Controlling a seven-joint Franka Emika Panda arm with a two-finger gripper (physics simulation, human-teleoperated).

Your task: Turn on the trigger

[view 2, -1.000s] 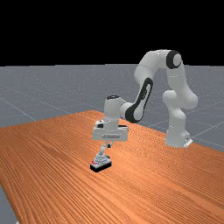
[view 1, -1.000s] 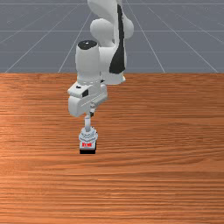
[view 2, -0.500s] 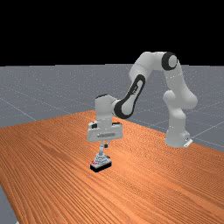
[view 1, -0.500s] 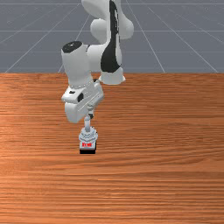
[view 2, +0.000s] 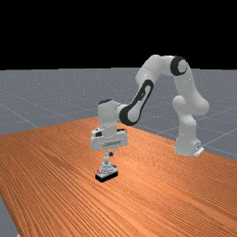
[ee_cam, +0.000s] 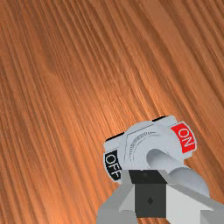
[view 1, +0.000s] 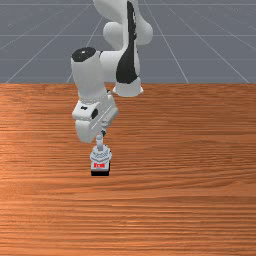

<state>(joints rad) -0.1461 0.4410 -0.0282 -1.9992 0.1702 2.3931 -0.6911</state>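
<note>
Hovers with jaws closed together, empty, just beside the pale grey, round-ended lever (view 1: 100,143) of the grey-and-black switch (view 1: 101,156), at the front view's left on the orange-brown wooden desk (view 1: 200,200). Could skid off by pushing too high or askew.

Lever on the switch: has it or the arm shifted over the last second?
Yes. The end effector has moved toward the far view's left, and in the front view slightly left and nearer the camera. The lever has swung a little too: it leaned toward the far view's right and now stands nearly upright there. The switch's black base and the arm's foot stayed put.
</note>
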